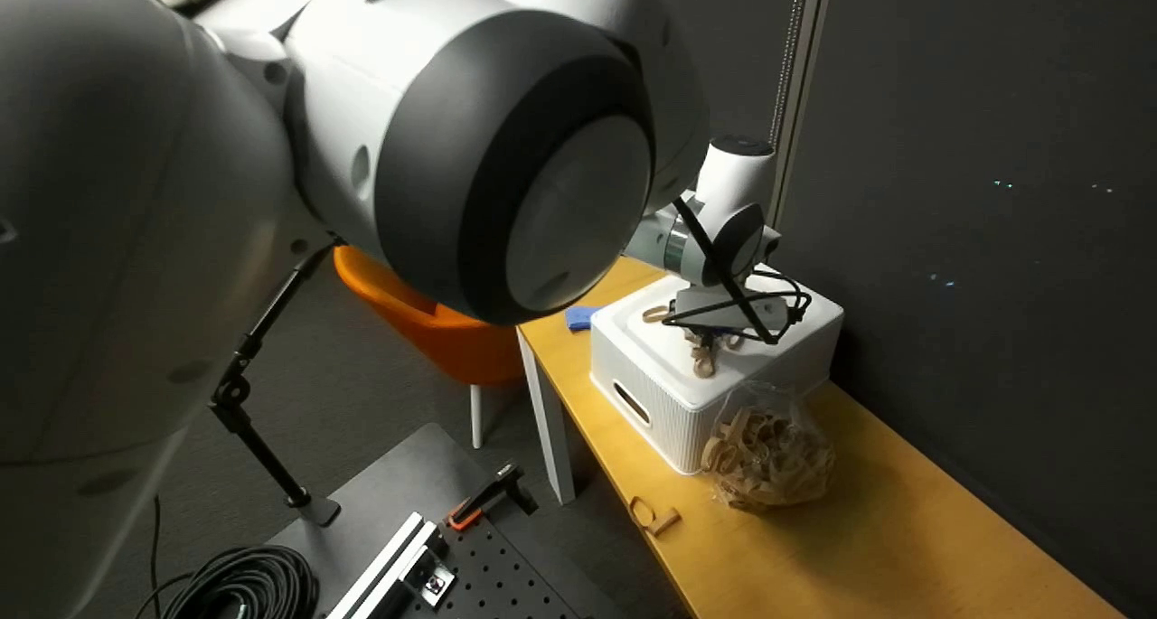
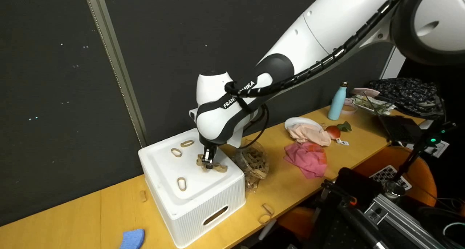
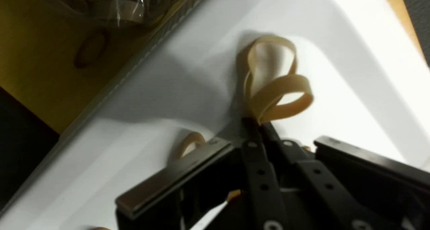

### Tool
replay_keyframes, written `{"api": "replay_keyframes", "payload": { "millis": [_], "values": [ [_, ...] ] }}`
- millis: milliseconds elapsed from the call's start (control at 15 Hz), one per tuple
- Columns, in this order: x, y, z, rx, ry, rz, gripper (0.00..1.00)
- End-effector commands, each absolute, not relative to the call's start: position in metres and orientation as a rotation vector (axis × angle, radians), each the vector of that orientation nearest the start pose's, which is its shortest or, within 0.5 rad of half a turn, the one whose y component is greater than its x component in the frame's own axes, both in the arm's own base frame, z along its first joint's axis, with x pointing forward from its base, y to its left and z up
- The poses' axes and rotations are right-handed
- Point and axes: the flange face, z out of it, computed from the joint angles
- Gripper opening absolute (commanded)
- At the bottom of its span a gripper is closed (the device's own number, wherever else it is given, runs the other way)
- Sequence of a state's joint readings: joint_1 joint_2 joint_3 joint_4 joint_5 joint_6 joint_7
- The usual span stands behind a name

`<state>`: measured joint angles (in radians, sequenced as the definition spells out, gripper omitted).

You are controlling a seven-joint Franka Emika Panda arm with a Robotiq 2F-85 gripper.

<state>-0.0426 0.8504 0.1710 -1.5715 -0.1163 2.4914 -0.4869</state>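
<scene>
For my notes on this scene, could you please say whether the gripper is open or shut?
The gripper is shut: in the wrist view, its fingertips pinch tan band loops.

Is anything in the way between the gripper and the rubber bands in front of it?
Nothing visible: in the wrist view the gripper is shut on the rubber bands. The clear plastic bag sits beside the white box, not between them.

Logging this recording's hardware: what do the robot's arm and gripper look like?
The arm is white, with rounded segments and dark bands at the joints. White lettering on black, partly covered, ends in MIKA. A black, spiral-wrapped cable runs along it. The gripper has slim black fingers with round screw heads.
</scene>
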Motion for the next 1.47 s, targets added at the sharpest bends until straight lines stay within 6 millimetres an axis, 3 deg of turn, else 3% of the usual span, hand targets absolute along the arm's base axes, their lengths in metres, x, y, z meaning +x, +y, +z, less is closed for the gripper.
{"api": "replay_keyframes", "payload": {
  "millis": [0, 333, 667, 1000, 1400],
  "values": [
    [0.708, 0.072, 0.164, -2.975, -0.963, -0.126, 0.01],
    [0.709, 0.064, 0.189, -3.028, -0.867, -0.15, 0.01],
    [0.692, 0.063, 0.219, -3.098, -0.723, -0.121, 0.01],
    [0.657, 0.059, 0.241, -3.161, -0.532, -0.052, 0.01],
    [0.609, 0.032, 0.262, -3.231, -0.28, 0.01, 0.01]
  ]
}}
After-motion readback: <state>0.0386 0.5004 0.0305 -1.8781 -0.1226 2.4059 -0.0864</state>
